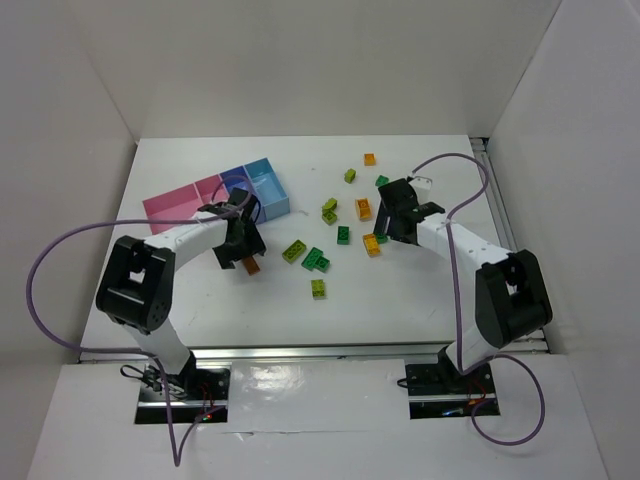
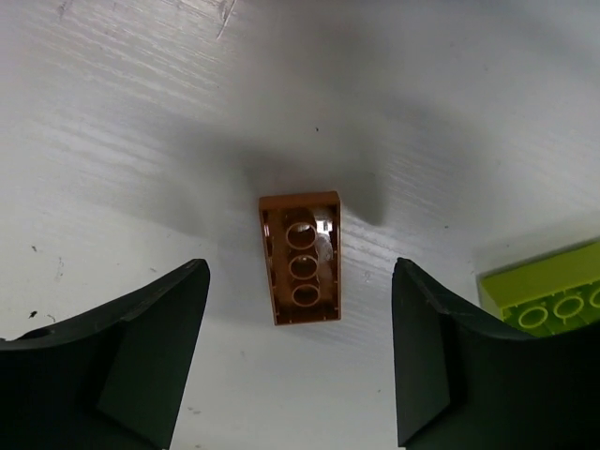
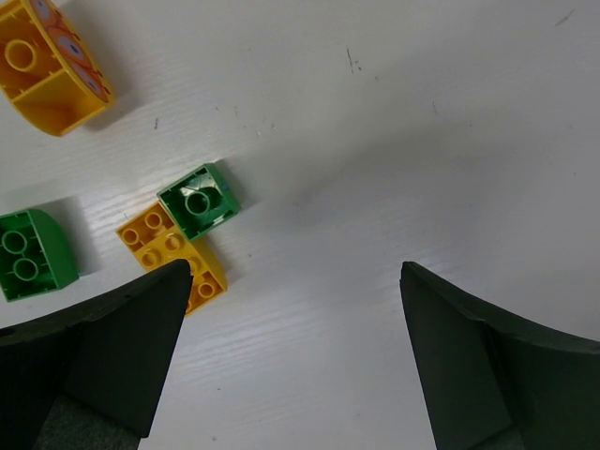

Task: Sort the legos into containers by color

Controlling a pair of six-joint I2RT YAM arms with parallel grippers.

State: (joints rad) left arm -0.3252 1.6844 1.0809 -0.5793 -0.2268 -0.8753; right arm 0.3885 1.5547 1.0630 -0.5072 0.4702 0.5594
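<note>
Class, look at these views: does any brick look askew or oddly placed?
Yes. The small orange plastic brick between the left gripper's open fingers is upside down, hollow underside showing. A dark green brick rests against a yellow brick.

Brightly, evenly lit from above; soft shadows across the white bench (image 1: pixel 420 290); close-up fingers (image 2: pixel 122 366) slightly blurred.

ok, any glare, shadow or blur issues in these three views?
Top view: bright glare on the near ledge between the arm bases. Left wrist: orange brick sharp, small glint on it, soft shadow behind it. Right wrist: green brick sharp, faint broad shadow on the table, fingers near-black.
</note>
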